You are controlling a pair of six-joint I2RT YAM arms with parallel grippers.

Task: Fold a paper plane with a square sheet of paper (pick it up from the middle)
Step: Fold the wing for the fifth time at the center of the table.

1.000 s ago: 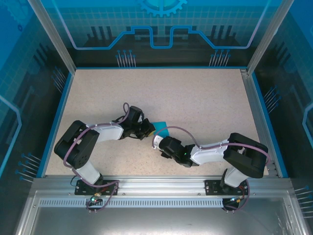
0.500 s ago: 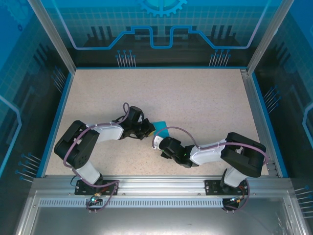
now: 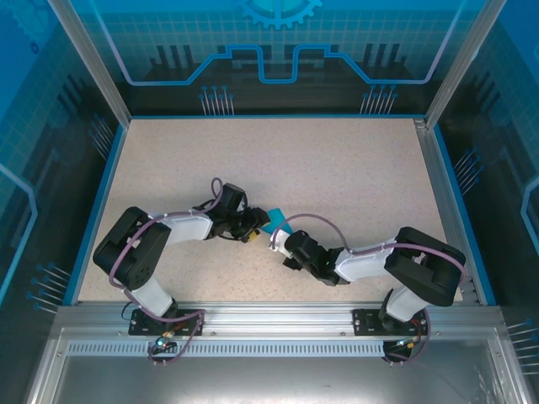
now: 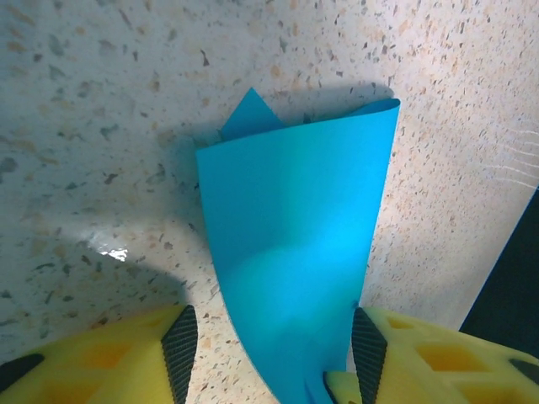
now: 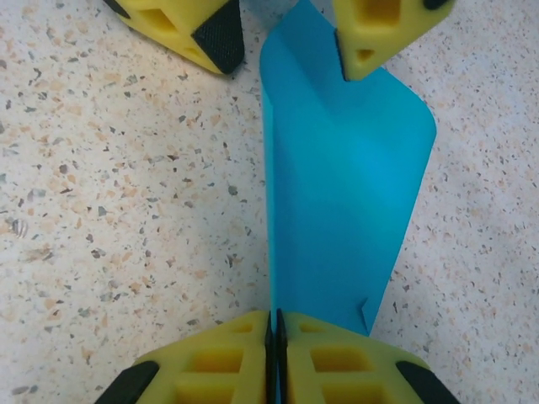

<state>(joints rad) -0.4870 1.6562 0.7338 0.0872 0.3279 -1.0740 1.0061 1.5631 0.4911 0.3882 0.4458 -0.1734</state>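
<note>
Right gripper (image 5: 275, 330) pinches paper (image 5: 337, 185) edge, jaws tight. Left gripper (image 4: 274, 345) half wide, paper between fingers, far edge curled. Much open table (image 3: 354, 168) beyond both arms.

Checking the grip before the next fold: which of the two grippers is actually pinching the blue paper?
The right gripper: its jaws are shut on the blue paper. The left gripper stands open around it.

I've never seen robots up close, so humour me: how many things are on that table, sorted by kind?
Robot arms: 2 (left arm, right arm)
Hands: 2 (left hand, right hand)
Paper: 1 (teal-blue paper sheet)
Total: 5
</note>
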